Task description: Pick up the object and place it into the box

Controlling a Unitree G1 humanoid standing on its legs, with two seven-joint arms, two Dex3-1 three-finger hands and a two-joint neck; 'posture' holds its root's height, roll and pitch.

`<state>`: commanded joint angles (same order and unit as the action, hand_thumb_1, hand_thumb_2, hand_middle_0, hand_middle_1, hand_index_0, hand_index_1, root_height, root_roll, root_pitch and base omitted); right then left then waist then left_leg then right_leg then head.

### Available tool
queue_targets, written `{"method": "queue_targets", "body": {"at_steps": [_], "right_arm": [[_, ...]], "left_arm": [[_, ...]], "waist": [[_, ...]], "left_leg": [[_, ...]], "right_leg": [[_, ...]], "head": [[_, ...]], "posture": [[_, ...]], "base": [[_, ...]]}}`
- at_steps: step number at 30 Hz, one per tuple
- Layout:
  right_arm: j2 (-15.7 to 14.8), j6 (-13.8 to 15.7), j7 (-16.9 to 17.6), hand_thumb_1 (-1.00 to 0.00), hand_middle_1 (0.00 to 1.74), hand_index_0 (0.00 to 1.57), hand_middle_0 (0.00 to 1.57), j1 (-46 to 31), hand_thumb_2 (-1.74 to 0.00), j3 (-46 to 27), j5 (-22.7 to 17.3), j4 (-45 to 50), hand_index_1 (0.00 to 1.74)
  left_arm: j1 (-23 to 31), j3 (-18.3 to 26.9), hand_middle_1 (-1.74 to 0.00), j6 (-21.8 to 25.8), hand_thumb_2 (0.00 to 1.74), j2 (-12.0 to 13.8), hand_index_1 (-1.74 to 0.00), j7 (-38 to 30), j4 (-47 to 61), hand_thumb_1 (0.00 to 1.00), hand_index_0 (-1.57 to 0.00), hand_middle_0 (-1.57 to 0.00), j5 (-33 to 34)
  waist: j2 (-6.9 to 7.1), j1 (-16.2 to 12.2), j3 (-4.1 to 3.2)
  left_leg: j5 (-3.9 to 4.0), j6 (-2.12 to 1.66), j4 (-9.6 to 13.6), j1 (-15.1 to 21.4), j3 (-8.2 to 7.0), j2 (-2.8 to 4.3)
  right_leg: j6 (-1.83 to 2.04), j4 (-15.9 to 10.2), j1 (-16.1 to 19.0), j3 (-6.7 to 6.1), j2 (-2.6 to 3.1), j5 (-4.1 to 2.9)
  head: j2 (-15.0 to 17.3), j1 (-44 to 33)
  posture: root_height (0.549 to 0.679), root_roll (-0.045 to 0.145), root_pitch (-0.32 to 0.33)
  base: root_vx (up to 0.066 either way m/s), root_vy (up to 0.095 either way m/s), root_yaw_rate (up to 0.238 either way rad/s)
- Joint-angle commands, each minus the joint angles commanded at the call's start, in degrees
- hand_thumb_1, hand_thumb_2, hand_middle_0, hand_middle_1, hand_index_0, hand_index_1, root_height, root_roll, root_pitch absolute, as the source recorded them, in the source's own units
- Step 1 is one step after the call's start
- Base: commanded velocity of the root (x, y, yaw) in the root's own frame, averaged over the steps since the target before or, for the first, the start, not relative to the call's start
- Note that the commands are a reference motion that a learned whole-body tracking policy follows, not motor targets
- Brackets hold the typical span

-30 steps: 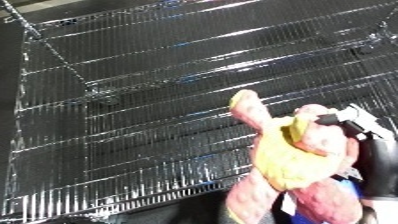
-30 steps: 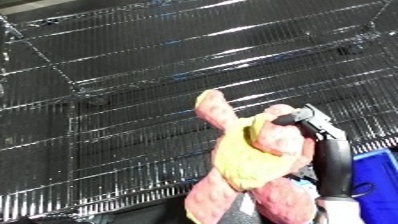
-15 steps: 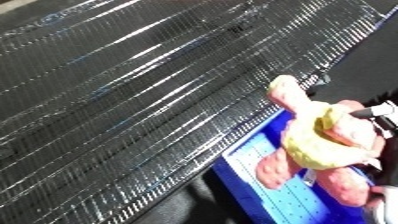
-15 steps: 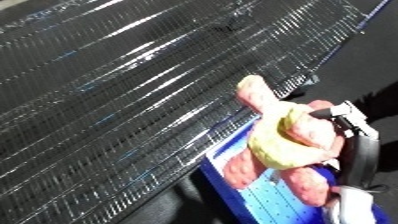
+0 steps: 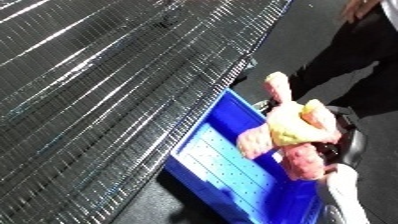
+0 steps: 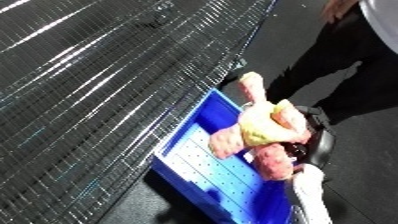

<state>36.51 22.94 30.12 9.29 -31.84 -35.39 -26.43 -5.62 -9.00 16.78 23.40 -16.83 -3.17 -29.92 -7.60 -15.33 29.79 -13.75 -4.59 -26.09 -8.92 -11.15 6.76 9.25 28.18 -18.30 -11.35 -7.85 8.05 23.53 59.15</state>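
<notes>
Over the blue bin, at the right of the scene, the right hand holds a pink plush toy in the air. The toy wears a yellow top; one limb points up and far, another up by the hand, and the lower two hang down toward the bin's perforated floor. It touches no part of the bin. Black fingers curl round the toy's right side, clamped on it. The white forearm comes up from the near right edge. The bin sits just beside the wire shelf, which fills the left. Left hand not seen.
</notes>
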Motion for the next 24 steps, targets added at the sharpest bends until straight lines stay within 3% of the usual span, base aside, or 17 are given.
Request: {"method": "queue_targets", "body": {"at_steps": [7, 11, 24], "right_arm": [[4.5, -1.6, -1.2, -0.20, 0.35, 0.31, 0.31, 1.5, -0.35, -2.6, -5.9, -15.7, 0.35], [5.8, -1.9, -3.0, 0.00, 0.00, 0.00, 0.00, 1.7, 0.00, -2.5, -7.3, -19.6, 0.00], [2.8, -0.1, -5.3, 0.00, 0.00, 0.00, 0.00, 1.2, 0.00, 0.1, -6.8, -13.8, 0.00]], "left_arm": [[-0.5, -0.7, -1.74, 0.3, 1.74, 1.3, -1.74, 1.4, -0.5, 1.00, -1.57, -1.57, 0.3], [-0.5, -0.9, -1.74, 0.2, 1.74, 1.6, -1.74, 1.9, -0.5, 1.00, -1.57, -1.57, 0.4], [-0.8, -0.9, -1.74, -0.1, 1.74, 0.9, -1.74, 2.2, -1.2, 1.00, -1.57, -1.57, 0.8]], "waist": [[-0.45, 0.9, 0.00], [-0.79, 1.3, 0.00], [-0.51, 1.7, -0.05]], "left_leg": [[0.30, -0.22, 0.3, -0.1, 0.19, -0.03], [0.56, -0.29, 0.6, -0.2, 0.24, -0.03], [1.41, -0.48, 1.4, 0.0, 0.42, 0.48]], "right_leg": [[0.11, -0.8, 0.3, 0.19, -0.11, -0.54], [0.09, -1.1, 0.5, 0.26, -0.08, -0.56], [-0.06, -1.5, 0.8, 0.39, 0.43, -0.50]], "head": [[0.5, 0.9], [1.1, 0.7], [3.1, -2.0]], "posture": [[0.659, 0.058, -0.015], [0.660, 0.059, -0.014], [0.661, 0.057, -0.015]], "base": [[-0.018, -0.004, 0.028], [-0.005, -0.003, 0.012], [0.003, -0.016, 0.009]]}}
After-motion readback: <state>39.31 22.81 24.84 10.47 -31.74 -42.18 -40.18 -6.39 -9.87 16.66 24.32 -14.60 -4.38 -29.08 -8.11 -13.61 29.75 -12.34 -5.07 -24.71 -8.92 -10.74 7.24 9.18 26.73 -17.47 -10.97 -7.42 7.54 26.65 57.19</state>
